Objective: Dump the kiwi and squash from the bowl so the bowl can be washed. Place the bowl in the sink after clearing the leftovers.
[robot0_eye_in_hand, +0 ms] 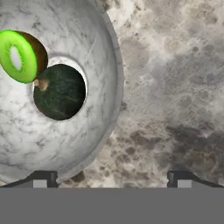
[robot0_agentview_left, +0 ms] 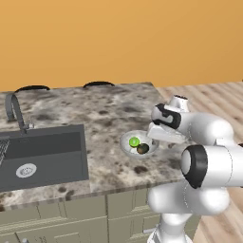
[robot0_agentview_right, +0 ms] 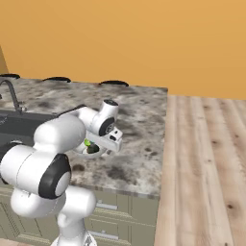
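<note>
Dark finger tips of the gripper stand wide apart at the bottom of the hand view, holding nothing, with the bowl's near rim passing just above the tip at 7 o'clock and bare counter above the other. From there the bowl spreads toward 10 o'clock, sitting flat on the speckled stone counter. Inside it, the squash lies near the middle and the kiwi touches it at about 10 o'clock, cut face up. In the left base view the hand hovers at the bowl's 3 o'clock edge, and the sink lies well apart toward 9 o'clock, its faucet at the back (nothing lies in the basin as far as can be seen). I judge the task barely begun: both leftovers are in the bowl, no grasp is made, and dumping and moving the bowl to the sink all remain.
</note>
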